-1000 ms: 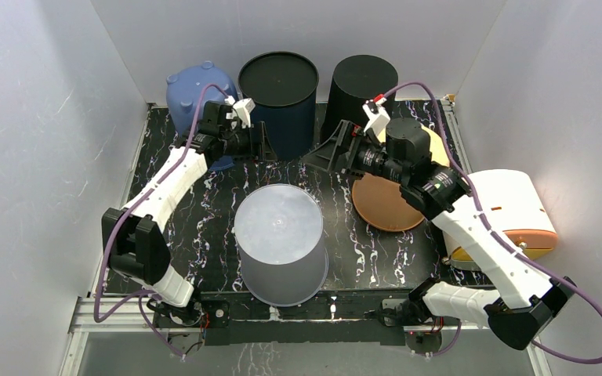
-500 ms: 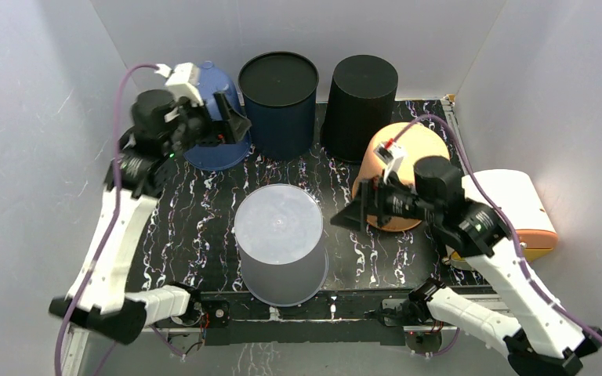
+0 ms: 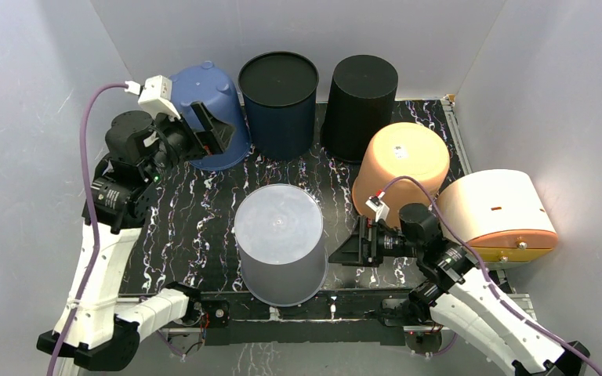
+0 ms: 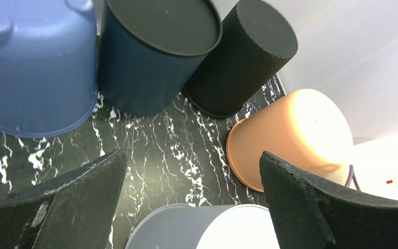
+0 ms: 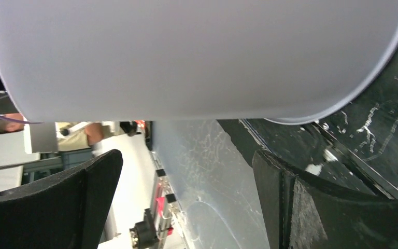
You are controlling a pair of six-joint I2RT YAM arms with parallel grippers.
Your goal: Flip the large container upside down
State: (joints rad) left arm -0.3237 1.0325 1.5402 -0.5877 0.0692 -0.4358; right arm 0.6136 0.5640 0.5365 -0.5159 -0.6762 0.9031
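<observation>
The large pale grey container stands at the front middle of the table with its closed flat end up and its wider rim down. It also shows in the left wrist view and fills the top of the right wrist view. My right gripper is open and empty, low beside the container's right side, not touching it; the right wrist view shows it with jaws wide apart. My left gripper is open and empty, raised at the back left in front of the blue bucket; the left wrist view shows it looking down at the table.
At the back stand a blue bucket, a dark navy container and a black container, the blue and black ones bottom up, the navy one upright. An orange bucket stands bottom up at the right. A cream and orange bin lies at the table's right edge.
My right arm has swung from the back to the front and come low beside the grey container. My left arm has lifted and pulled back to the left. The containers have not moved.
</observation>
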